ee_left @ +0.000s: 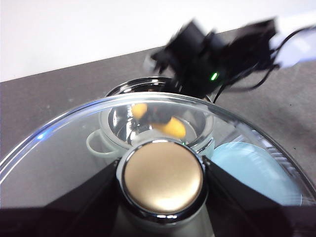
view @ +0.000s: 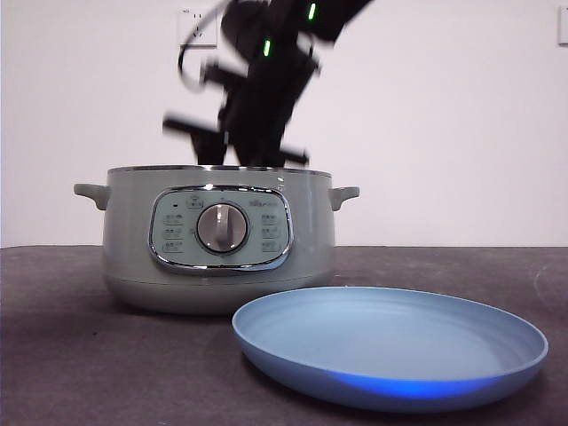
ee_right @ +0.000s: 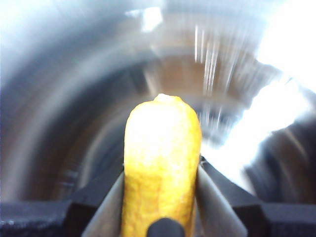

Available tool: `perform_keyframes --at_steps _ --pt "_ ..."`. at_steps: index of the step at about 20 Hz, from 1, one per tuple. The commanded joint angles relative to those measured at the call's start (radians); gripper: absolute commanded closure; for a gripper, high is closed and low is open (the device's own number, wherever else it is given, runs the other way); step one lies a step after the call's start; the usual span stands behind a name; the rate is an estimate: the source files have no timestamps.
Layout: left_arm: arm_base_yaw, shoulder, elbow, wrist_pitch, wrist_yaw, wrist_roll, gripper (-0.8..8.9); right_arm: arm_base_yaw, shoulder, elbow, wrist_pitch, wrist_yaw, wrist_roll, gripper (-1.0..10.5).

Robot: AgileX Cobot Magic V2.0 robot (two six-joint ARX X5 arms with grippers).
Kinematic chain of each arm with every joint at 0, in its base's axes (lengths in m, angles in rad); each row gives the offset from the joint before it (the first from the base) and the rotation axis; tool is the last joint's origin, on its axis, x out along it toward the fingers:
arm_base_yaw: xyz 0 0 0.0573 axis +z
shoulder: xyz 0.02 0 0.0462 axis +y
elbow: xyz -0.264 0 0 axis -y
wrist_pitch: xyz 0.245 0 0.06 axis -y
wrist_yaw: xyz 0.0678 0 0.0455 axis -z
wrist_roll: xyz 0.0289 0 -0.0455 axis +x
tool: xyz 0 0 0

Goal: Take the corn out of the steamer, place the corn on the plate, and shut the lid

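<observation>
A: Where do we find the corn [ee_right: 162, 163]?

B: Inside the steamer [view: 217, 240], pinched at both flanks by our right hand [ee_right: 160, 197], whose jaws press against the cob's sides. The front view shows only that arm reaching down behind the pot rim; the cob itself is hidden there.

A: And our left hand [ee_left: 163, 185]?

B: It is closed on the knob of the glass lid [ee_left: 64, 143] and holds it above the pot, clear of the opening.

A: How do we judge the cob will handle?

B: Stiff and light, we think, but round and bumpy, perhaps damp, so it may roll or slip. A grip across mid-length looks the safest. The lid is glass and likely fragile; the knob is its only sound hold.

A: The destination?

B: The blue plate [view: 390, 355] lies bare on the worktop [view: 53, 355], just in front of the steamer.
</observation>
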Motion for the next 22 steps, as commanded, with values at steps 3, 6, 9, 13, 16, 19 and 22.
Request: perform_keyframes --at_steps 3,6,9,13,16,19,22 --pt "0.0 -0.009 0.01 0.054 0.007 0.008 8.2 0.005 -0.19 -0.002 -0.125 0.006 -0.063 9.6" --pt "0.0 -0.009 0.01 0.069 0.007 0.009 8.2 0.005 -0.317 -0.002 -0.287 0.024 -0.108 9.6" --pt "0.0 -0.008 0.01 0.086 0.007 0.009 8.2 0.002 -0.425 -0.002 -0.454 0.062 -0.136 9.6" --pt "0.0 0.007 0.01 0.119 0.012 0.009 8.21 -0.002 -0.557 -0.004 -0.589 0.078 -0.15 9.6" --pt "0.0 0.03 0.01 0.147 0.015 0.009 8.21 -0.002 -0.622 -0.041 -0.628 0.086 -0.15 9.6" --pt "0.0 0.063 0.01 0.166 0.05 0.01 8.2 -0.002 -0.689 -0.175 -0.591 0.085 -0.136 9.6" --pt "0.0 0.104 0.01 0.21 0.063 0.012 8.21 -0.002 -0.761 -0.41 -0.451 0.073 -0.097 9.6"
